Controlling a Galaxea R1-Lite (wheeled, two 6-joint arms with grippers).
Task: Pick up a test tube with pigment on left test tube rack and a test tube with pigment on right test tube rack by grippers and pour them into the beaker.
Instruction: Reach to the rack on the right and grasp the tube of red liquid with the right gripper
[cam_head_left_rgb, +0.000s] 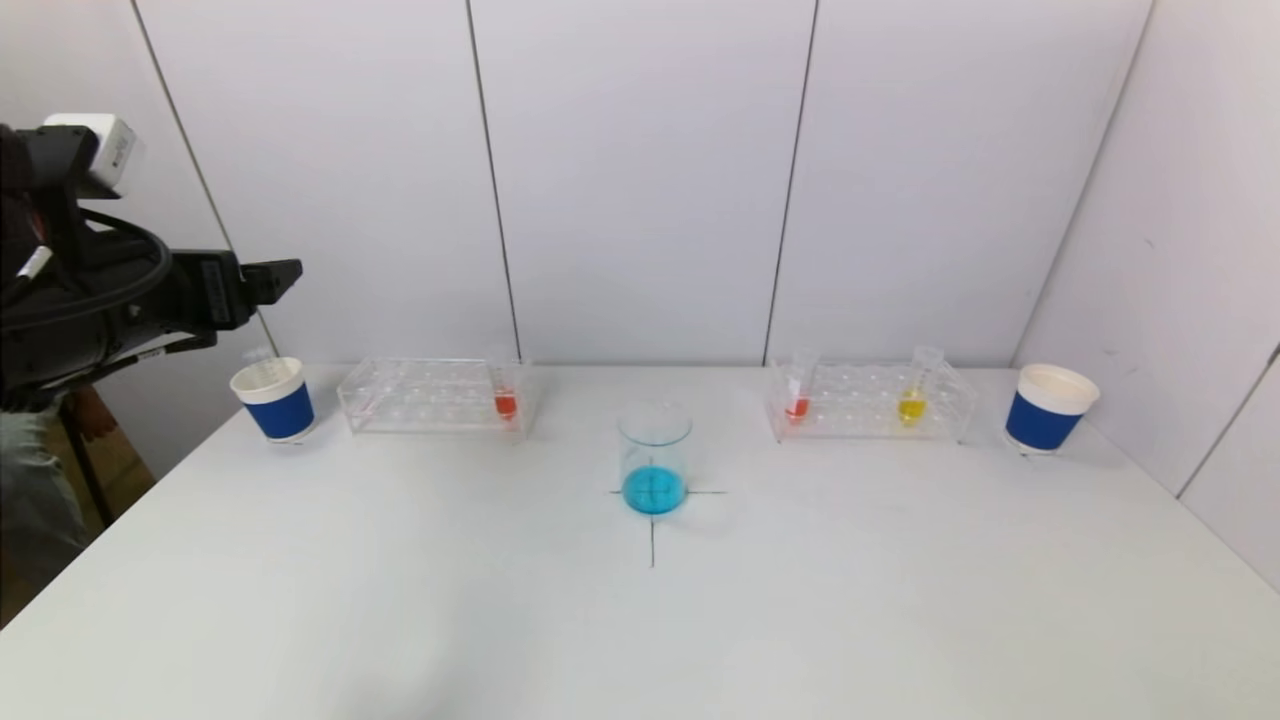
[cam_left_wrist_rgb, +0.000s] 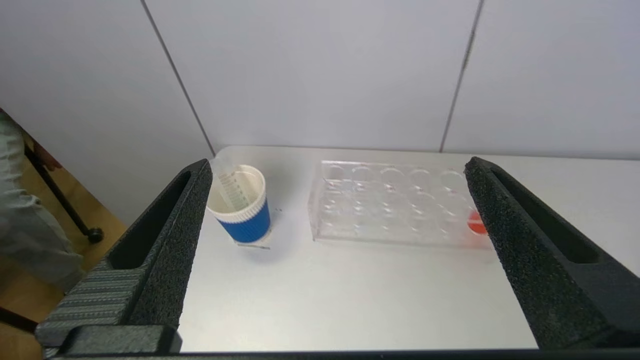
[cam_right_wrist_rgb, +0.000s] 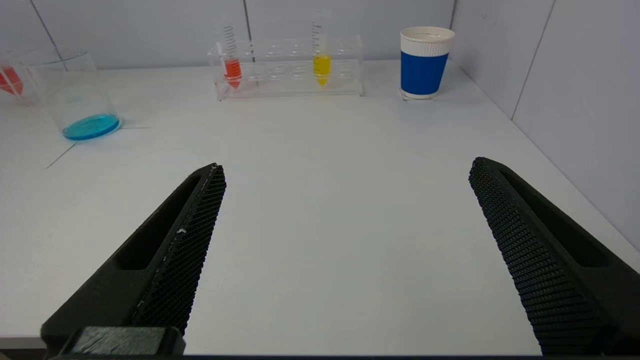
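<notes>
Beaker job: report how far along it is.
Looks done: the beaker already holds blue liquid, and an empty test tube stands in the left blue cup. In hand: nothing; the left gripper hangs open above that cup, and the right gripper is open over bare table. Left: an orange tube in the left rack; orange and yellow tubes in the right rack.

White table (cam_head_left_rgb: 400, 600) with a black cross mark (cam_head_left_rgb: 652, 530) near the middle; blue paper cup with white rim (cam_head_left_rgb: 274, 399) at the far left, holding an empty clear tube (cam_left_wrist_rgb: 231, 187) leaning inside; second blue cup (cam_head_left_rgb: 1049, 407) at the far right, upright; pale panelled wall (cam_head_left_rgb: 640, 180) behind; grey trouser leg (cam_left_wrist_rgb: 30, 235) and wooden floor (cam_left_wrist_rgb: 20, 345) off the left edge.
</notes>
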